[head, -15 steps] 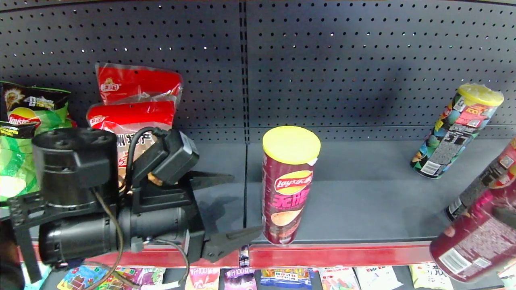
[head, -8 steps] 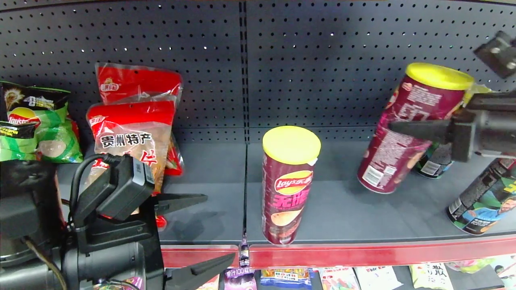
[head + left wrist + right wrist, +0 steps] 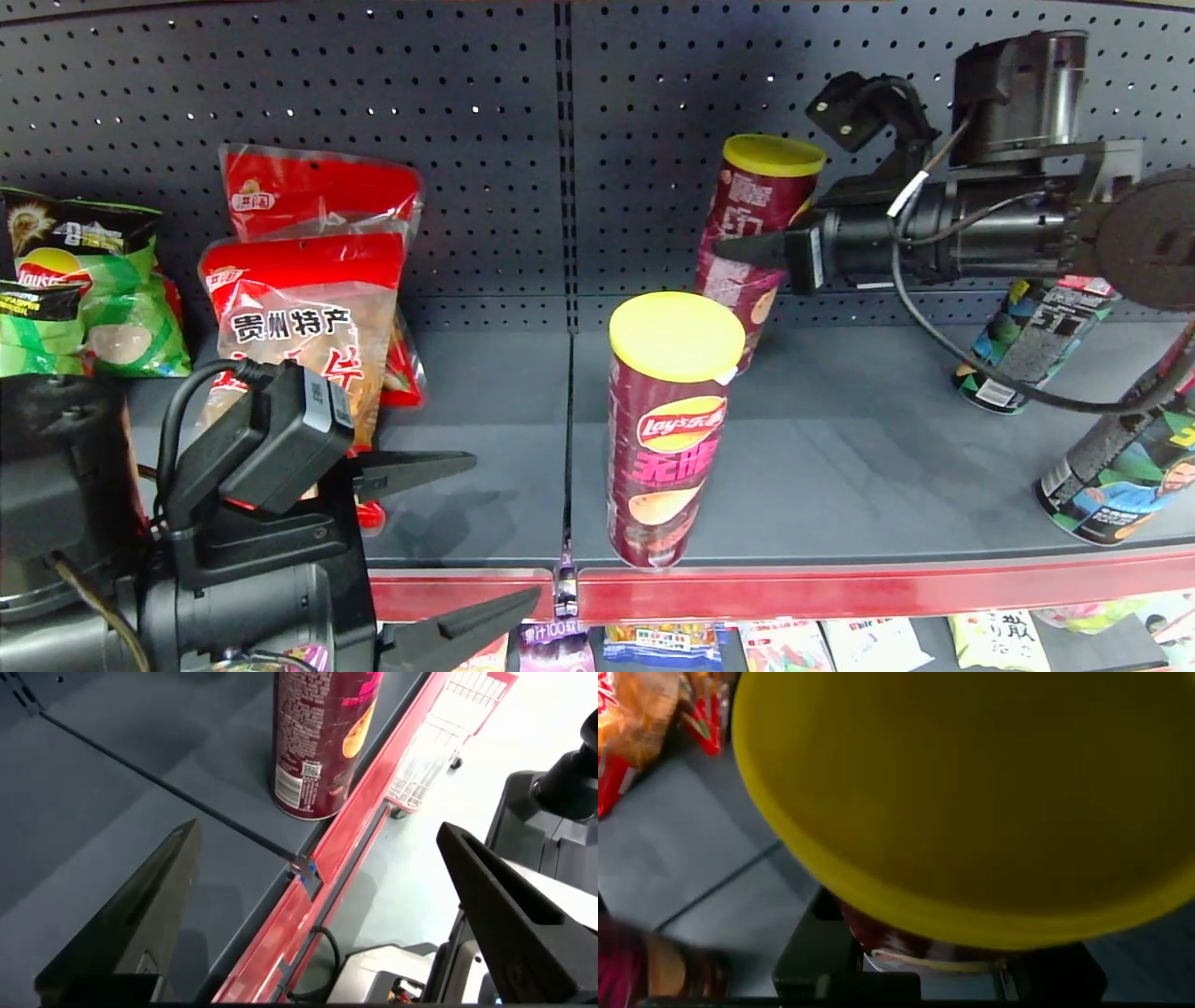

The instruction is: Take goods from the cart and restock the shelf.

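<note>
A maroon chips can with a yellow lid [image 3: 667, 429] stands upright at the shelf's [image 3: 840, 448] front edge; the left wrist view shows its lower part [image 3: 322, 742]. Behind it and slightly right, my right gripper [image 3: 758, 250] is shut on a second maroon can [image 3: 758, 201], which is held tilted near the pegboard, above the shelf floor. That can's yellow lid [image 3: 971, 793] faces the right wrist camera. My left gripper [image 3: 508, 525] stands open with nothing in it at the lower left, off the shelf's front edge, its fingers [image 3: 149, 915] spread wide.
Red snack bags [image 3: 308, 280] and green chip bags [image 3: 65, 289] lean at the left. Two multicoloured cans [image 3: 1036, 336] [image 3: 1120, 476] stand at the right. A red rail [image 3: 840, 583] edges the shelf. A wire cart [image 3: 439, 737] stands on the floor below.
My right arm has swung the held can back from the front right and leftward to behind the standing can. My left gripper drew back down-left, then stayed still.
</note>
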{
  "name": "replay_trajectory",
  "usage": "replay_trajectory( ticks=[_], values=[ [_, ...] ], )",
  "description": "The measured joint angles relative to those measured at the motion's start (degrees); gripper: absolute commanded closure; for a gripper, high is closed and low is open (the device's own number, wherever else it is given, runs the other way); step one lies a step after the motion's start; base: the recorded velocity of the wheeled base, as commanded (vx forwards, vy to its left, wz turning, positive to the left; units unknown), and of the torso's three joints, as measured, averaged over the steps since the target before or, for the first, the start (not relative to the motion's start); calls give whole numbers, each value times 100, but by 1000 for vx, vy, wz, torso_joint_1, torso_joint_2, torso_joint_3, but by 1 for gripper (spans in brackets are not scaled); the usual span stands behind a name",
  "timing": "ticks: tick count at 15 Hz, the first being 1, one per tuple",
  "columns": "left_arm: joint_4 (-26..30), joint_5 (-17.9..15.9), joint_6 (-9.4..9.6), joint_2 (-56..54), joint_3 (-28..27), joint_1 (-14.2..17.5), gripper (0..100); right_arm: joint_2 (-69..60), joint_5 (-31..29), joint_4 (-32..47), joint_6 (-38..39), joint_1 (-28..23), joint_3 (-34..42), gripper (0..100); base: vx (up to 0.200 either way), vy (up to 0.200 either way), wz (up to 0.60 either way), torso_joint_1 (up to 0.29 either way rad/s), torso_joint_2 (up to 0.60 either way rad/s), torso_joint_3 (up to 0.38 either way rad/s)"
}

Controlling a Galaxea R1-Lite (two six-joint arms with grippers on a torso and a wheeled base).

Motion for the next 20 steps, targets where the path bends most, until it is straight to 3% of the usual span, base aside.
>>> replay_trajectory(
  ticks=[13, 14, 20],
  values=[
    [-9, -2, -80, 79, 11, 4, 0, 714, -52, -95, 37, 469, -295, 100, 0, 0, 0, 0, 0, 0],
    [-9, -5, -80, 82, 11, 4, 0, 719, -61, -95, 41, 496, -282, 0, 0, 0, 0, 0, 0, 0],
    [-11, -9, -80, 90, 12, 4, 0, 585, -195, -96, 90, 532, -61, 0, 0, 0, 0, 0, 0, 0]
  ],
)
